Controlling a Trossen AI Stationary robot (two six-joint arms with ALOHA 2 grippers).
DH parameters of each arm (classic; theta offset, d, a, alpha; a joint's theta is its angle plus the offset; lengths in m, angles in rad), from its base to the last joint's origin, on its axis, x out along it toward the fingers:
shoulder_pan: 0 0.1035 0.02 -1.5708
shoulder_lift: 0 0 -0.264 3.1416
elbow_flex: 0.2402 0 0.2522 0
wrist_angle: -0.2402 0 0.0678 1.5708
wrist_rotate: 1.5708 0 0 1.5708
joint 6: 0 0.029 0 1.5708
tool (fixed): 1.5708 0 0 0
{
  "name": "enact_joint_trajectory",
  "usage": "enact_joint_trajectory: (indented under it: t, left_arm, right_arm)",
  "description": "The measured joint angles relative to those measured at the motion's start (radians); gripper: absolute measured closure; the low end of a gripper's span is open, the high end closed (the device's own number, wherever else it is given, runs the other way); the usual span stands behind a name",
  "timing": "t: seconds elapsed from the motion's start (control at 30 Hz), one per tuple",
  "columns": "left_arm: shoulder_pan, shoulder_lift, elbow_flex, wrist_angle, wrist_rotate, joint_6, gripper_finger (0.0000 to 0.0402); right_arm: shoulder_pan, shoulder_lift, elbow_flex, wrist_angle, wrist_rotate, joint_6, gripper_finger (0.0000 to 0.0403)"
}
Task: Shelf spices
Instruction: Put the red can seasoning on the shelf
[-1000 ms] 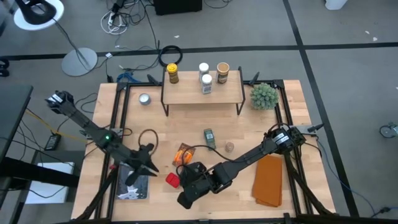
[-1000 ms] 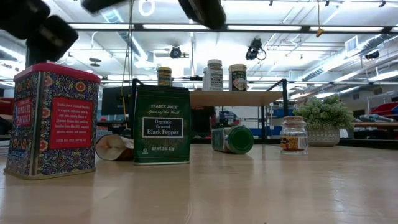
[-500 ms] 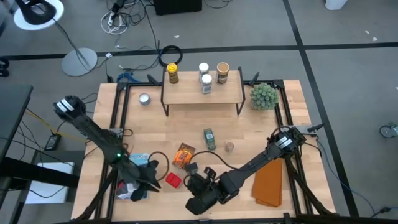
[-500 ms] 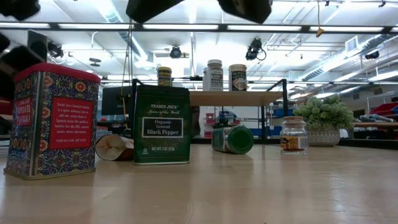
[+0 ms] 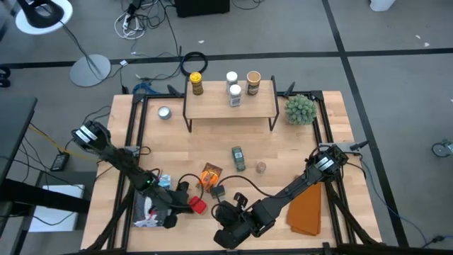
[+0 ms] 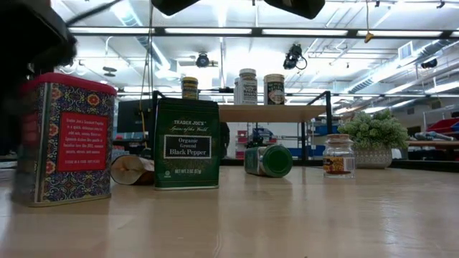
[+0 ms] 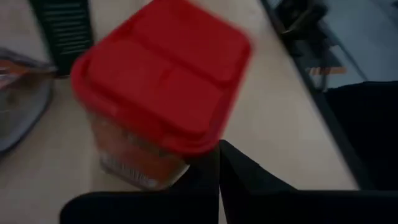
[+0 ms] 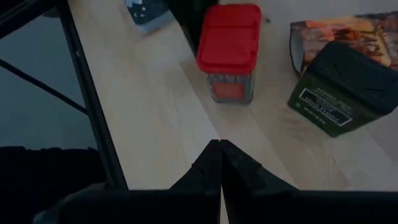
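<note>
1. The left pincer [image 5: 185, 200] sat low at the near-left part of the surface [image 5: 283, 152], just beside the red tin [image 5: 197, 205]. A second before it was farther left and a little farther back, over the flat pack near the surface's left edge; it had come down toward the tin since.
2. Left pincer's fingers [image 7: 205, 180] were pressed together, nothing between them; the red tin [image 7: 161, 93] stood just past their tips, upright, not gripped. Fingers had closed within the last second.
3. The right pincer [image 5: 223, 234] was at the near edge of the surface, fingers [image 8: 217, 162] shut and empty. It had drawn back toward the near edge from its earlier spot close to the tin and the dark box [image 5: 218, 191].
4. In the right wrist view the red tin [image 8: 230, 53], the dark box [image 8: 333, 90] and the orange packet [image 8: 348, 31] lay ahead, all apart from the shut tips.
5. The shelf [image 5: 230, 106] stood at the far middle of the surface, carrying the yellow-lidded jar [image 5: 196, 83], two white-lidded jars [image 5: 233, 88] and the tan-lidded jar [image 5: 253, 82]. Unchanged from before.
6. On the surface, not shelved: the green-lidded jar [image 5: 238, 157] lying on its side, a small jar [image 5: 261, 167] beside it, the orange packet [image 5: 208, 176], the dark box, the red tin. None had shifted.
7. In the low view the red tin [image 6: 63, 136] and the dark box [image 6: 187, 143] stood upright, with the green-lidded jar [image 6: 269, 160] on its side.
</note>
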Motion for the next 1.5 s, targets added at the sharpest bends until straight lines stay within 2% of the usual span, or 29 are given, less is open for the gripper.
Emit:
enact_joint_trajectory:
  t: [0.23, 0.4, 0.67, 0.83, 1.0, 1.13, 1.37, 1.5]
  left_arm:
    - [0.088, 0.066, 0.0, 0.088, 0.004, 0.051, 0.0399]
    - [0.143, 0.085, 0.0, 0.181, -0.007, 0.033, 0.0399]
    - [0.169, 0.086, 0.008, 0.29, -0.161, 0.028, 0.04]
    - [0.181, 0.086, 0.019, 0.236, -0.132, 0.058, 0.04]
    - [0.181, 0.065, 0.019, 0.159, -0.087, 0.11, 0.04]
    - [0.183, 0.021, 0.019, 0.064, -0.084, 0.112, 0.04]
    - [0.183, -0.117, 0.019, -0.091, -0.097, 0.164, 0.04]
    - [0.183, -0.238, 0.019, -0.24, -0.14, 0.185, 0.04]
  right_arm:
    - [0.002, 0.0, 0.0, 0.0, 0.019, -0.02, 0.0402]
    - [0.002, 0.0, 0.0, -0.01, 0.019, -0.021, 0.0402]
    - [0.002, 0.0, 0.0, -0.107, 0.032, 0.033, 0.0402]
    - [0.002, 0.0, 0.0, -0.257, 0.062, 0.197, 0.0402]
    - [0.001, 0.0, 0.004, -0.295, -0.012, 0.319, 0.0402]
    - [-0.012, 0.0, 0.006, -0.277, -0.02, 0.309, 0.0402]
    - [-0.098, -0.001, -0.043, -0.275, -0.004, 0.185, 0.0402]
    - [-0.156, -0.001, -0.111, -0.258, -0.067, 0.156, 0.0402]
